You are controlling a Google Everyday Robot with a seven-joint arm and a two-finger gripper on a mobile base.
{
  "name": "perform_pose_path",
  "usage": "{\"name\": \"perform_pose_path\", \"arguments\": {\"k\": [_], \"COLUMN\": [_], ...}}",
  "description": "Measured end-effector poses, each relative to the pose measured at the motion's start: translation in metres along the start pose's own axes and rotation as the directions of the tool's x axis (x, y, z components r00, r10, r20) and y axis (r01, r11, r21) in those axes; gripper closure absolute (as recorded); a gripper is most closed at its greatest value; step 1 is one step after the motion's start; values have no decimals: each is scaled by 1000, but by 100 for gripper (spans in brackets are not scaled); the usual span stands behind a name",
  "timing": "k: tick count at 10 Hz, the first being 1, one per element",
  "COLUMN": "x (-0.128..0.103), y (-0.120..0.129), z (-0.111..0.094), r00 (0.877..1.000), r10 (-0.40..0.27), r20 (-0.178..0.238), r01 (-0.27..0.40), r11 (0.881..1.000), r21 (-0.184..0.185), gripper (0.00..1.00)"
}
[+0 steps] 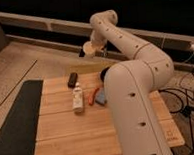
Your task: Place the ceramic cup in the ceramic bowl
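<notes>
- Camera view: the robot arm point(136, 89) fills the right half and hides much of the table's right side. Expect your sight of the drop point to be poor.
- The wooden table point(69, 139) carries all the loose items; a dark mat point(16, 122) lies along its left edge.
- The ceramic bowl point(105, 74) sits near the far edge, mostly hidden behind the arm. Only a dark sliver shows, so you risk misjudging its centre.
- The gripper point(92, 46) hangs high beyond the table's far edge, clamped on the ceramic cup point(89, 49). The cup is well above the bowl and to its left.
- Release from this height and the cup may chip, bounce out, or fall off the table. Lower it first.
- The pale bottle point(78, 99) lies left of the blue block point(101, 97). Both are near the bowl; a sweeping descent could knock them.
- A small dark block point(72, 79) lies left of the bowl. Keep the approach clear of it.
</notes>
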Motion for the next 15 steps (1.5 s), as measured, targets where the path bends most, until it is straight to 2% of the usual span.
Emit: {"name": "perform_pose_path", "arguments": {"k": [2, 4, 7, 9, 12, 15], "x": [19, 44, 78, 93, 102, 101], "y": [-47, -71, -88, -102, -118, -128], "z": [-9, -15, -19, -12, 2, 20], "r00": [996, 987, 966, 949, 926, 914], "r10": [88, 148, 223, 268, 318, 338], "r20": [-21, -62, -129, -168, -202, -225], "r01": [-87, -143, -209, -249, -297, -316], "r11": [995, 986, 972, 960, 946, 940], "r21": [50, 82, 109, 124, 130, 126], "gripper": [100, 100, 100, 100, 100, 100]}}
